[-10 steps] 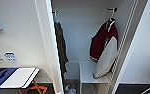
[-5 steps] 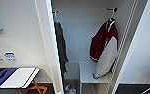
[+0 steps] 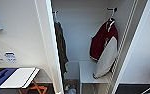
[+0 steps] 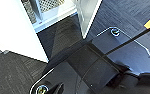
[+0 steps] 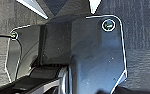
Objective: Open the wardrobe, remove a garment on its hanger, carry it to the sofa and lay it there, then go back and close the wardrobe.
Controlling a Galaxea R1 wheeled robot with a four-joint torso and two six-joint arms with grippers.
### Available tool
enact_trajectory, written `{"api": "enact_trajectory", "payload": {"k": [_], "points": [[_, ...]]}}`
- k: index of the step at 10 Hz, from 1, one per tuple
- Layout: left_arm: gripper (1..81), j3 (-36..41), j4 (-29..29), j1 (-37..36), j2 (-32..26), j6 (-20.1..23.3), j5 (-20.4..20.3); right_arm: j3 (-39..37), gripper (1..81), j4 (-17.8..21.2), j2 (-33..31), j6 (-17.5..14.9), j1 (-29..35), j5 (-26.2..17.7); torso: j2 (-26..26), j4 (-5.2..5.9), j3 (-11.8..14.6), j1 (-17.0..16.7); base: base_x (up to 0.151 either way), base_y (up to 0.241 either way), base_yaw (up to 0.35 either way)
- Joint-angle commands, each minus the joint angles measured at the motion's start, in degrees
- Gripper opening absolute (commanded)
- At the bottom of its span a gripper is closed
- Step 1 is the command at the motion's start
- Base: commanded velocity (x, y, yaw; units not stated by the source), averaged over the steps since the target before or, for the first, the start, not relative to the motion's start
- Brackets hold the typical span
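Garment (image 3: 101, 42) hangs inside open wardrobe (image 3: 49, 45).

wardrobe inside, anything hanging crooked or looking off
Slightly. The maroon jacket hangs tilted, its white sleeve slumping onto the white shelf. The dark garment hangs straight. Small items lie jumbled on the wardrobe floor.

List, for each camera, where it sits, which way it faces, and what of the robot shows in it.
Head view: high on the robot, facing forward and down into the open wardrobe, where the garment and a long dark garment hang; nothing of the robot shows.
Left wrist view: on the left wrist, facing down at dark carpet and white panels; the robot's dark plate shows.
Right wrist view: on the right wrist, facing down at carpet; the dark plate shows.
Shared: both wrist views show the carpet.
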Motion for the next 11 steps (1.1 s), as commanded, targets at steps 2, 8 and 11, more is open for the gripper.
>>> {"api": "enact_trajectory", "payload": {"k": [2,8,11], "points": [[81.1,0.38,0.40,-3.20,1.33,0.75,1.59,0.01,81.1,0.11,0.27,-0.21,3.10,-3.21,0.00,0.00,0.00,0.00,0.000,0.000,0.000],[81.1,4.06,-9.77,-6.26,2.83,-11.87,0.63,0.10,81.1,0.12,0.79,-0.12,3.54,-3.21,0.00,0.00,0.00,0.00,0.000,0.000,0.000],[81.1,5.30,-12.61,-7.67,1.34,-20.14,-2.35,0.27,81.1,0.11,0.88,-0.21,3.72,-3.29,0.00,0.00,0.00,0.00,0.000,0.000,0.000]]}}
